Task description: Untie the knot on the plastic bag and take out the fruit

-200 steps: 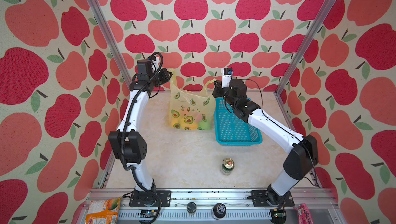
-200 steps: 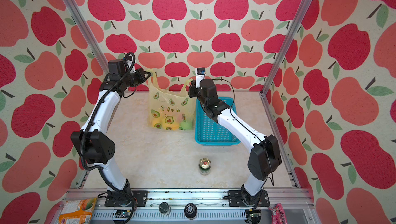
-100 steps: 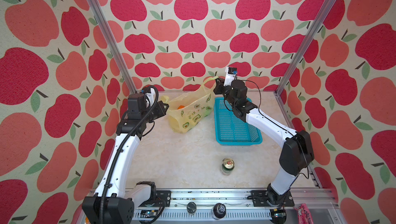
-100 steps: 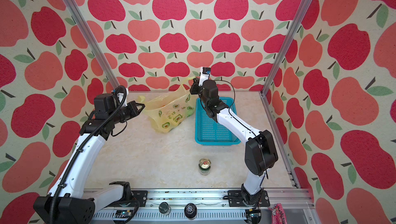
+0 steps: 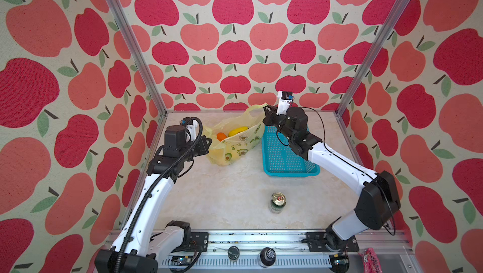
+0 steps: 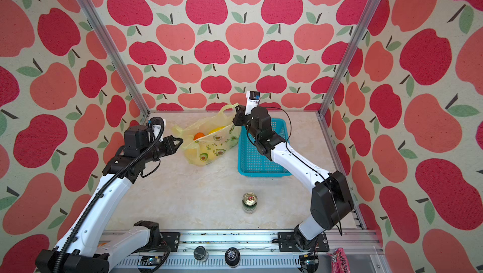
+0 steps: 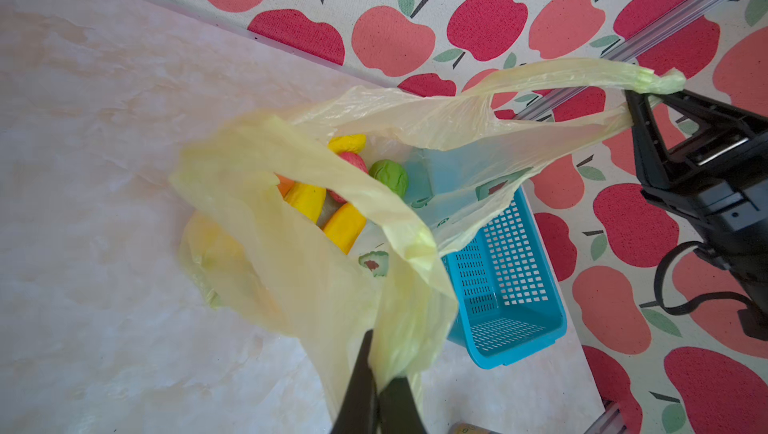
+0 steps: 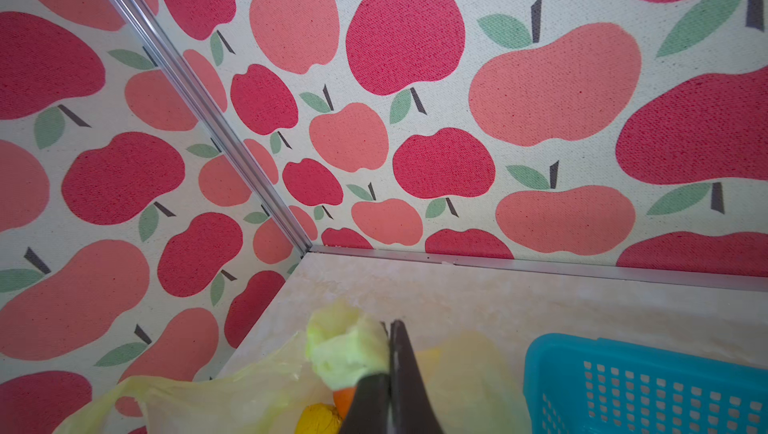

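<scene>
- A turquoise perforated plastic basket [image 5: 287, 159] sits near the counter's [image 5: 222, 206] back right corner. A green drink can [image 5: 277, 202] stands upright toward the front edge.
- The thin translucent pale-yellow plastic bag [image 5: 235, 146] lies near the back edge just beside the basket, its mouth stretched open over yellow, orange and green fruit [image 7: 345, 224].
- The left gripper [image 7: 376, 394] and right gripper [image 8: 388, 369] each pinch a handle of the bag.

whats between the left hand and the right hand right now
The plastic bag, stretched open from the left hand to the right hand, with the fruit showing inside; both top views show it.

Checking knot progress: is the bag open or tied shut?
Open. The bag gapes, fruit showing inside; left end effector and right end effector hold its handles apart.
</scene>
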Tool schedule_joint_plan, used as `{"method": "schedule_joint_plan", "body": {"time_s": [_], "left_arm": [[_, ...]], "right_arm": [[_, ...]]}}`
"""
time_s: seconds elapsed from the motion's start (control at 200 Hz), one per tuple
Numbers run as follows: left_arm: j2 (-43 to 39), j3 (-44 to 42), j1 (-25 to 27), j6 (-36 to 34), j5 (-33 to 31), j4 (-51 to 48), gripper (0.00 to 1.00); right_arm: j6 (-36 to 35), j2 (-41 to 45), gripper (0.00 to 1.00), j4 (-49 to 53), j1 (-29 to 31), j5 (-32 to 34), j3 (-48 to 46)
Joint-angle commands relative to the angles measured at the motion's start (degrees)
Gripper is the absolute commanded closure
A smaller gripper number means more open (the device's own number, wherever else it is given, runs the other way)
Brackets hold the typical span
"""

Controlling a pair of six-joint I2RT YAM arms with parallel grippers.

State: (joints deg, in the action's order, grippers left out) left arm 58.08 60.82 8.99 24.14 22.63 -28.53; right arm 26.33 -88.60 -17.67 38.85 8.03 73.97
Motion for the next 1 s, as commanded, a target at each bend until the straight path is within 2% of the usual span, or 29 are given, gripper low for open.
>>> {"method": "schedule_joint_plan", "body": {"time_s": [0.0, 0.155, 0.285, 0.415, 0.49, 0.58, 0.835, 0.926, 0.996], "left_arm": [[-4.01, 4.22, 0.05, -1.82, -8.70, -7.25, 1.00], [-5.52, 3.72, 0.13, -0.08, -17.31, -12.03, 1.00], [-0.49, 3.62, -1.54, 1.05, -14.90, -5.39, 1.00], [10.18, 11.47, -2.58, -1.75, -12.92, 0.45, 1.00], [15.74, 18.43, -2.79, -3.06, -13.07, -0.31, 1.00], [21.25, 26.88, -3.07, -4.43, -10.40, -2.40, 1.00], [31.10, 47.18, -4.03, -7.68, -9.67, -9.72, 1.00], [30.81, 46.36, -4.69, -8.08, -8.81, -8.05, 1.00], [28.35, 41.51, -4.78, -7.75, -8.25, -5.76, 1.00]], "right_arm": [[0.33, 2.63, 1.00, 2.68, 1.28, 0.86, -0.27], [-3.54, -2.54, 1.00, 6.45, 1.29, 3.13, 5.60], [-5.98, -10.64, 1.00, 7.52, -0.73, -0.34, 14.48], [-8.86, -18.68, 1.00, 11.65, -2.05, -2.99, 25.45], [-8.75, -22.39, 1.00, 14.86, -2.87, -6.49, 31.92], [-9.27, -25.32, 1.00, 16.96, -3.34, -8.35, 37.59], [-9.27, -28.38, 1.00, 15.82, -4.55, -13.69, 46.54], [-9.42, -27.46, 1.00, 15.76, -4.53, -14.06, 45.42], [-8.10, -24.64, 1.00, 13.80, -4.44, -13.46, 39.61]]}}
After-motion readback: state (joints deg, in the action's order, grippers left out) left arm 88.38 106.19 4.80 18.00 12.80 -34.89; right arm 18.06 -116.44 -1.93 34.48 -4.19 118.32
